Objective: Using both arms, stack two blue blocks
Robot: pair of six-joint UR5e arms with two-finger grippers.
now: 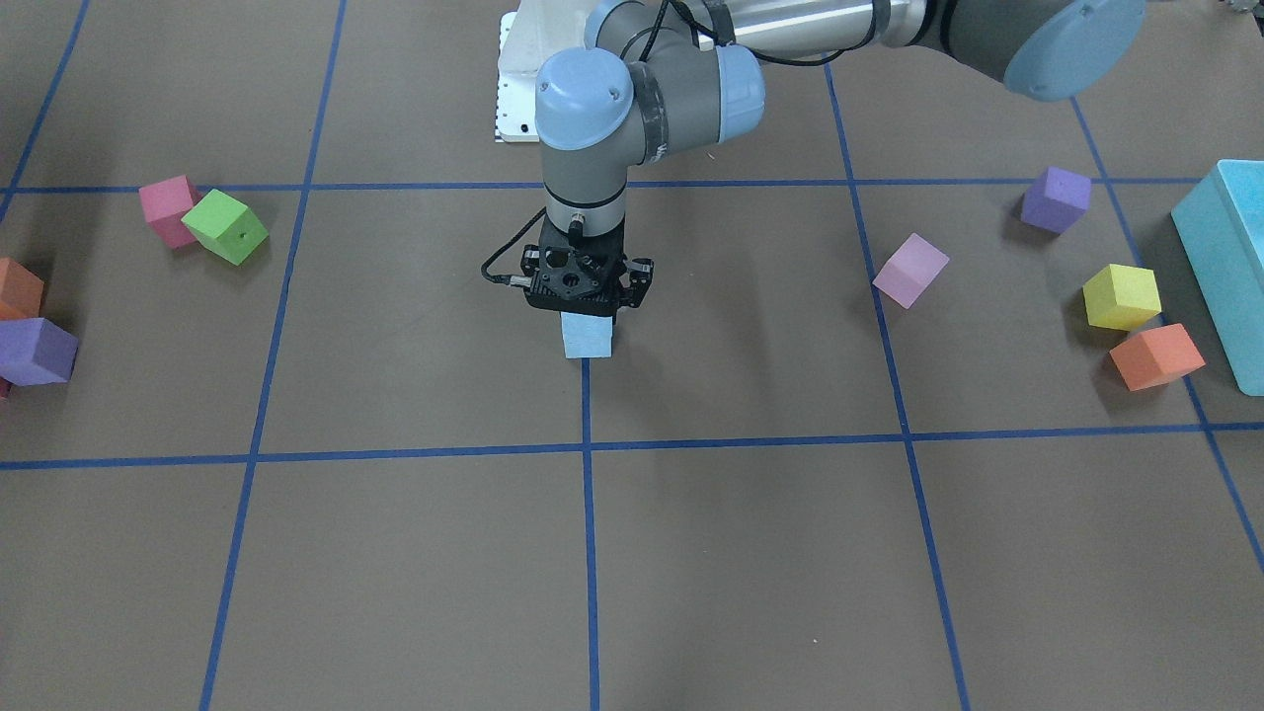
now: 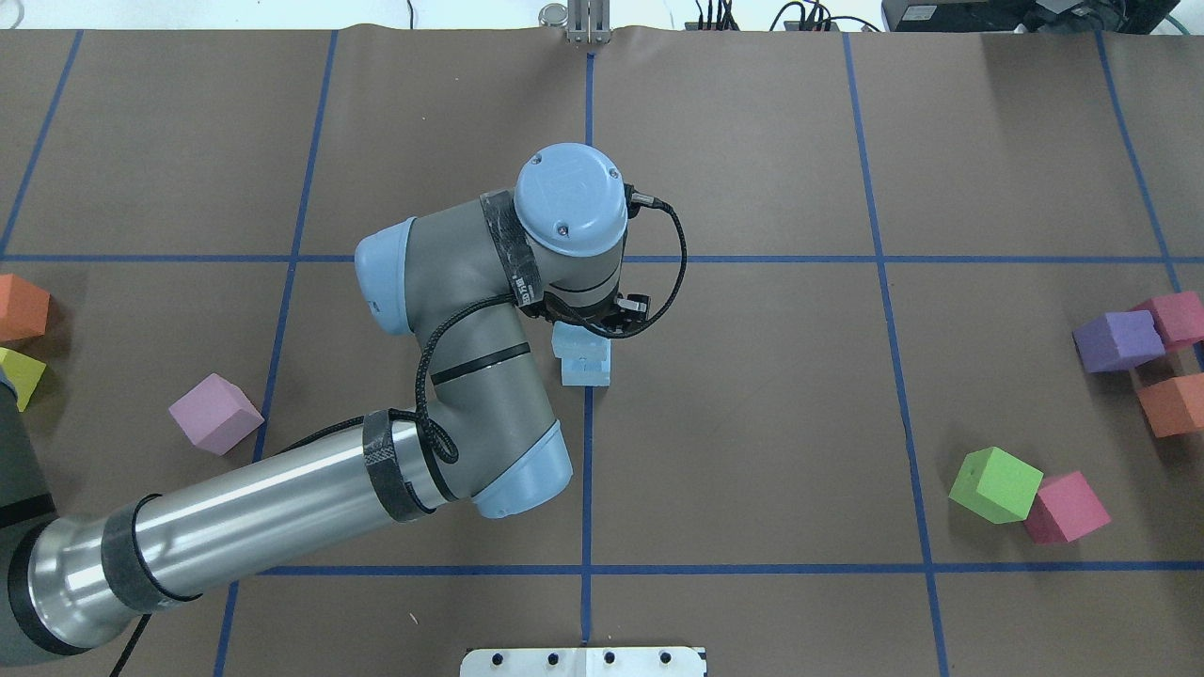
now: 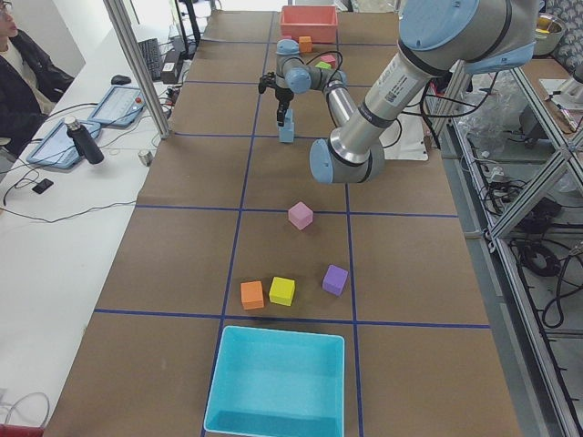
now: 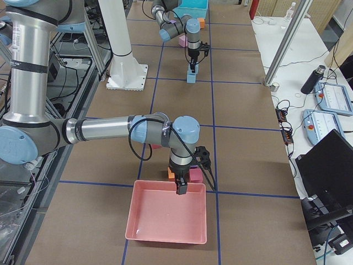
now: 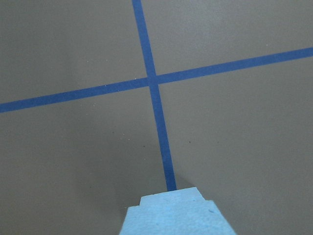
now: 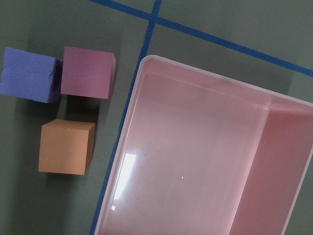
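Note:
Two sky-blue blocks stand stacked at the table's centre on a blue tape line. In the overhead view the upper blue block [image 2: 576, 340] sits slightly offset on the lower blue block [image 2: 587, 371]. My left gripper [image 2: 591, 324] points straight down over the stack [image 1: 587, 336] and looks shut on the upper block; its body hides the fingers. The left wrist view shows mostly table and blue tape, with the block tops [image 5: 176, 218] at the bottom edge. My right gripper [image 4: 181, 190] hangs over the near rim of a pink tray [image 4: 165, 215], far from the stack; I cannot tell whether it is open or shut.
A green cube [image 2: 995, 484], pink cubes [image 2: 1066, 508], a purple cube [image 2: 1117, 340] and an orange cube [image 2: 1171, 404] lie at the right. A lilac cube [image 2: 214, 414], yellow cube [image 2: 19, 376] and orange cube [image 2: 21, 307] lie left. A large teal box [image 1: 1224, 267] stands beyond them.

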